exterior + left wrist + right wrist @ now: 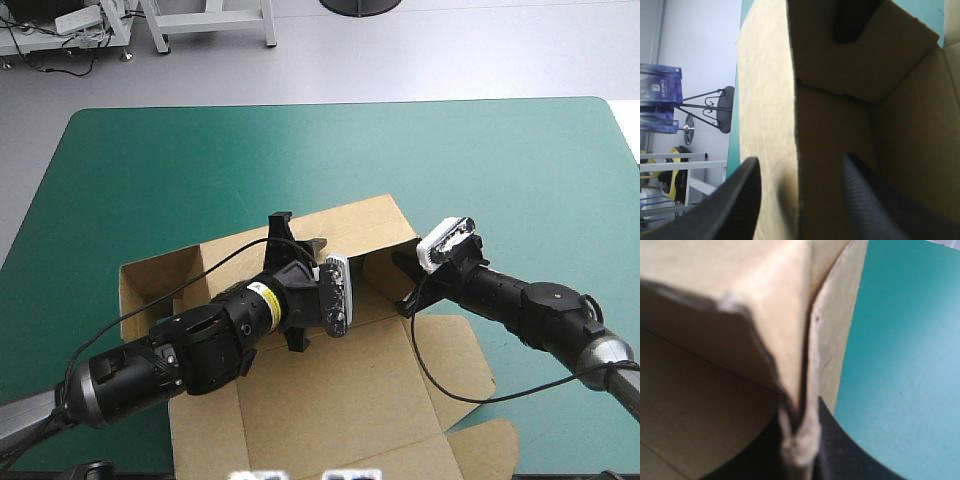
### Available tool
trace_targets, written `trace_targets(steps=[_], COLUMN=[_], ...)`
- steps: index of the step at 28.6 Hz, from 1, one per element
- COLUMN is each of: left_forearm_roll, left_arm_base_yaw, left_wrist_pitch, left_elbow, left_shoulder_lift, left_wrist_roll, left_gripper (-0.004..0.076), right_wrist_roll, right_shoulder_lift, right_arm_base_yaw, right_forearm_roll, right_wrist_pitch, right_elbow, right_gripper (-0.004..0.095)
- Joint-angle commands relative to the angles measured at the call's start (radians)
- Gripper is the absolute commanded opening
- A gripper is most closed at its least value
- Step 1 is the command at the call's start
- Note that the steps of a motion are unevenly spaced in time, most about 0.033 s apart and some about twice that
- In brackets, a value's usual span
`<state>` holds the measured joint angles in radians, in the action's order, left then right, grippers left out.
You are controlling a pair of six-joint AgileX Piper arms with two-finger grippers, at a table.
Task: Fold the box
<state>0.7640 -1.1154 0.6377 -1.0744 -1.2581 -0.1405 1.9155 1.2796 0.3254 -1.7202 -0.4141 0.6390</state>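
Wall-raising is proceeding on the box [340, 395], sitting on the teal-green cover [150, 170] toward the near edge: the left gripper [800, 162] is straddling a raised wall, jaws spread, the right gripper [800, 442] is pinching another wall's edge, and tucking next is likely calling for steady inward pressure.

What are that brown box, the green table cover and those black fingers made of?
The box looks like plain matte brown cardboard: creased folds, and a frayed, layered edge in the right wrist view. The teal-green cover seems a smooth matte mat, perhaps rubber or vinyl. The left end effector has black fingers with fine woven-looking texture, probably rubber or plastic.
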Motion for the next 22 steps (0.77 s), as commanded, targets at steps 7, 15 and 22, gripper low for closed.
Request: trace_targets(steps=[7,15,22], left_forearm_roll=[0.028,0.213,0.446], left_arm_base_yaw=[-0.069,-0.065,-0.065], left_wrist_pitch=[-0.013,0.058,0.191], left_elbow=[-0.032,-0.038,-0.038], left_shoulder_lift=[0.066,0.133,0.227], left_wrist_roll=[0.095,0.336,0.547], left_gripper=[0.0358,0.0335,0.0335], right_wrist_roll=[-0.037,-0.055,-0.064], right_shoulder_lift=[-0.025,-0.025,-0.025], right_arm_base_yaw=[0.007,0.005,0.005], right_forearm_roll=[-0.098,-0.093,-0.088], right_wrist_pitch=[0.07,0.258,0.338], right_elbow=[0.041,0.131,0.152], right_gripper=[-0.002,-0.002,-0.0024])
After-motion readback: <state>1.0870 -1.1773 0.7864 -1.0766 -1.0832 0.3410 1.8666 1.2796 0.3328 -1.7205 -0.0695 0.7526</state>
